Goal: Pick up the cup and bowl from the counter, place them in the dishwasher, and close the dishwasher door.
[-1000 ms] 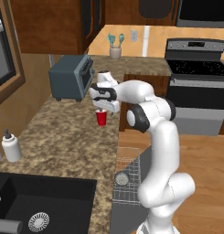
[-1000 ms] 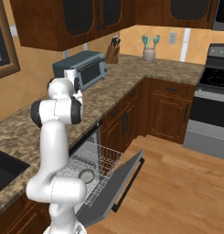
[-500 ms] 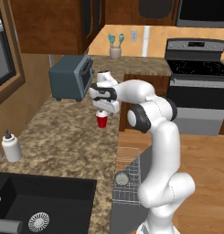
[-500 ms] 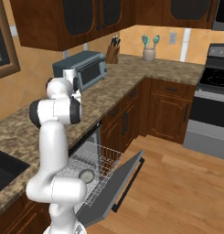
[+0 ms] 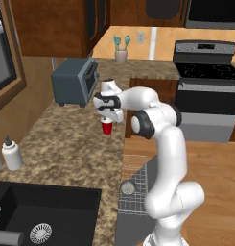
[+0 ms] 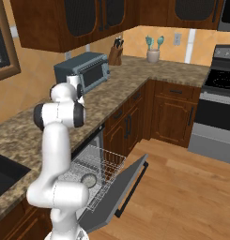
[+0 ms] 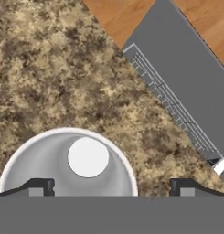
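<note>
On the speckled brown-and-tan granite counter, near its front edge, stands the red party cup, upright, tapering toward its base, with a thin white rim. From the hand view the cup is seen straight down its mouth: a white rim, a pale grey-white inside wall and a round white bottom, sitting at about 7 o'clock in that picture. The gripper hangs directly over the cup in the left base view, pointing down at it, and its fingers stand spread wide, one tip over the cup's near rim at 8 o'clock and the other off to 4 o'clock above bare granite; they pinch nothing. At 10 o'clock from the cup in the left base view sits the dark grey toaster oven, well apart from it. At 5 o'clock from the cup, below the counter edge, the dishwasher is open: its grey wire rack is pulled forward, and the small round grey bowl lies inside the rack. The same bowl shows in the left base view as a pale disc among the wires. The dishwasher door, a flat grey panel with a dark handle along its outer edge, is swung down and slopes toward the wooden floor. A white soap bottle stands on the counter at 8 o'clock from the cup, near the black sink.
</note>
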Robot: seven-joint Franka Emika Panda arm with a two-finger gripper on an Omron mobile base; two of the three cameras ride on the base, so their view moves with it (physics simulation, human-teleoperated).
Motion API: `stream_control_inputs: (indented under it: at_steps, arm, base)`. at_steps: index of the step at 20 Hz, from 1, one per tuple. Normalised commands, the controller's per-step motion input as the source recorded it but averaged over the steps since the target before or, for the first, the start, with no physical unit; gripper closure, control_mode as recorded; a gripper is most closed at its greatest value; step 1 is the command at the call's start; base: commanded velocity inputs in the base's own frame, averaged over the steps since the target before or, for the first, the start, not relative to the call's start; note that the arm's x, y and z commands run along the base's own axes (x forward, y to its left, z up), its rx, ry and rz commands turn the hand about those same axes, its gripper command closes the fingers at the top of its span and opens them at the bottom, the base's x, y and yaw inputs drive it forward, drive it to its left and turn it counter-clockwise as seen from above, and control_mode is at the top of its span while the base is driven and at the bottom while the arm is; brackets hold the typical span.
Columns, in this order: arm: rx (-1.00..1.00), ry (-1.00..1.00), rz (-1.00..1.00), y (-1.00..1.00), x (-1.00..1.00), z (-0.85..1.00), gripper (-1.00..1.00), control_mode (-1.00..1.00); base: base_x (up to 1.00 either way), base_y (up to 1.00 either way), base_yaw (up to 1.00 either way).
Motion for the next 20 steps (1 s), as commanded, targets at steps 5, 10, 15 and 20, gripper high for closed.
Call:
stream_control_inputs:
  at_steps: [5, 10, 15, 20]
  arm:
    - [0.00, 0.00, -0.02, 0.02, 0.22, -0.10, -1.00, -1.00]
    - [0.00, 0.00, -0.01, 0.00, 0.00, -0.23, 1.00, -1.00]
    - [0.00, 0.00, -0.02, 0.00, -0.22, -0.25, 1.00, -1.00]
    - [0.00, 0.00, -0.11, -0.30, -0.85, -0.06, 1.00, -1.00]
  base:
    - [0.00, 0.00, 0.00]
    - [0.00, 0.00, 0.00]
    - [0.00, 0.00, 0.00]
    - [0.00, 0.00, 0.00]
